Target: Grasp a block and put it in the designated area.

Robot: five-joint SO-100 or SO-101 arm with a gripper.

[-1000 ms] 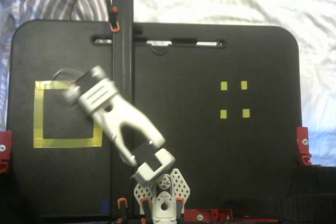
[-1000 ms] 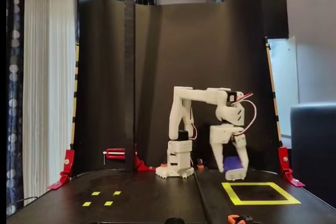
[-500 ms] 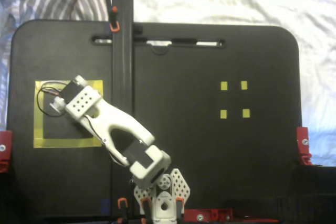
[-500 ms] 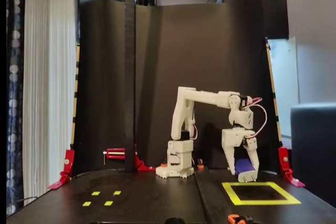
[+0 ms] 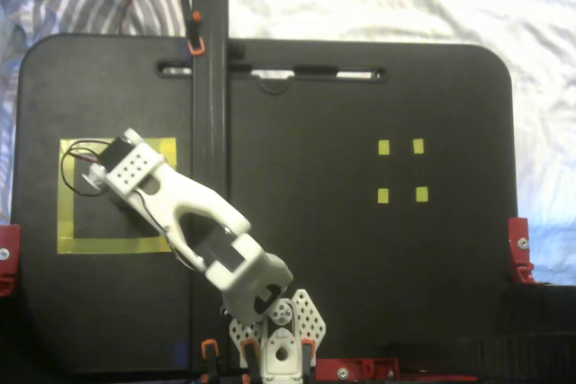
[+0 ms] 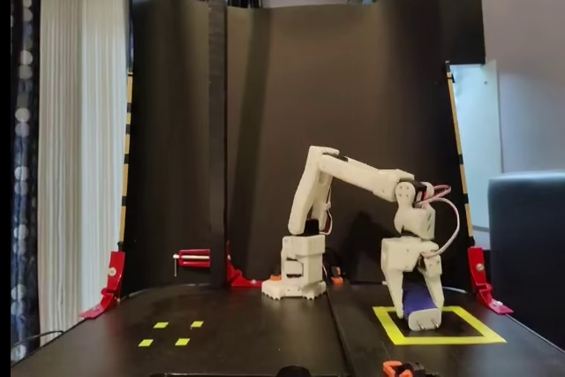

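One white arm (image 6: pixel 353 178) stands on the black table (image 5: pixel 342 249), its base at the lower middle of the top-down fixed view and near the centre of the front-facing fixed view. There is one block (image 6: pixel 422 305), dark blue, and it shows only in the front-facing fixed view, at the lower right of the frame. The jaws (image 6: pixel 417 313) are clamped on the block, with a white finger on either side of it. The block hangs low over the designated area (image 6: pixel 439 325), inside the near left part of the yellow outline; whether it touches the surface I cannot tell.

From above, the designated area (image 5: pixel 67 195) is a single yellow tape square at the left of the frame. The arm's wrist covers the middle of its top edge and part of its black inside, and the block is hidden under the arm there.

Four small yellow square markers (image 5: pixel 401 170) sit in a two-by-two group at the right of the top-down fixed view, well apart from the arm. In the front-facing fixed view they lie at the lower left (image 6: pixel 173 333).

The square's left tape edge lies near the table's left edge, with a narrow strip of black between. A tall dark post (image 5: pixel 209 87) rises just to the right of the square. Bare black table spreads between post and markers
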